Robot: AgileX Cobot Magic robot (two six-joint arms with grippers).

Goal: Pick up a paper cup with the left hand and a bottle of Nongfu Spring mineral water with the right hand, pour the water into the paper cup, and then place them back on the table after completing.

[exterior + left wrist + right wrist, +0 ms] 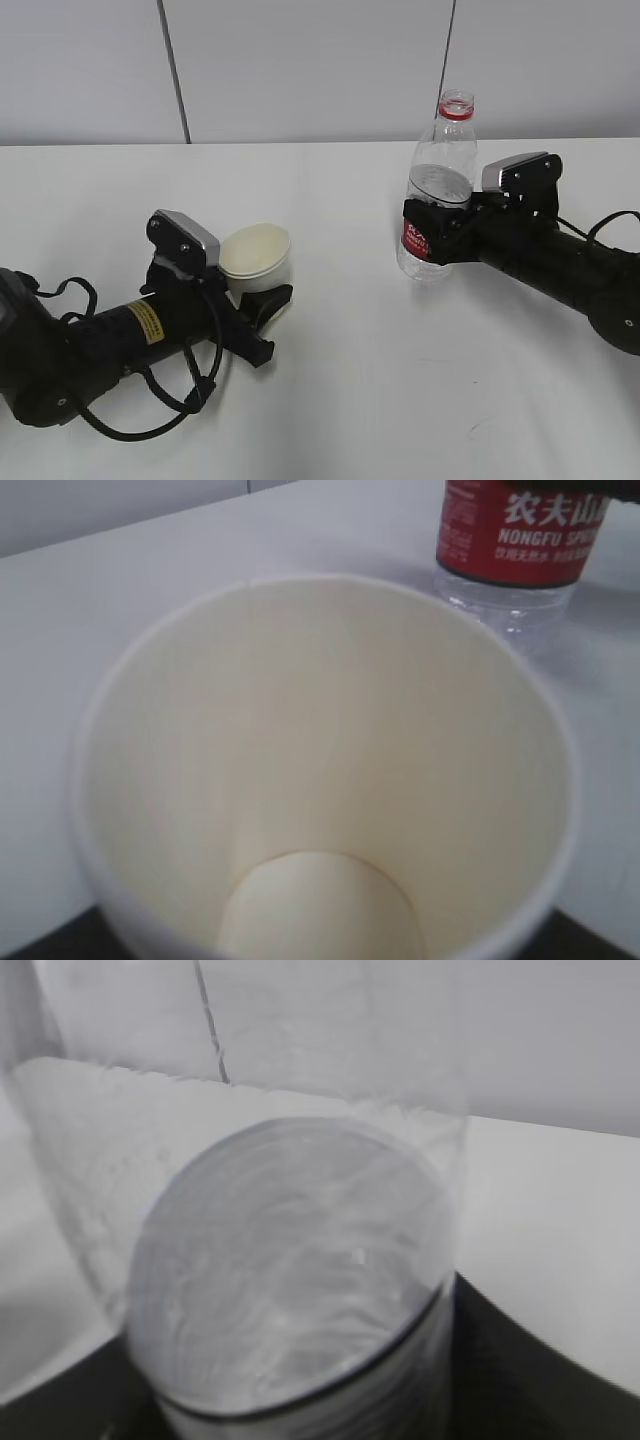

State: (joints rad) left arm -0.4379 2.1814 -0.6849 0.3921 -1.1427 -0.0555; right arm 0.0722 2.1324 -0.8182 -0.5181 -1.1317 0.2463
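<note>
bottle (438, 190) upright, R claw (432, 232) clamped | cup (257, 258) in L claw (262, 310) | white table (400, 390), grey wall (300, 60)

The exterior camera looks down at a slant across the white table (330, 400), the left wrist camera peers closely into the cup (320, 780) toward the bottle (515, 540), which the right wrist camera sees pressed close against its lens.
</note>
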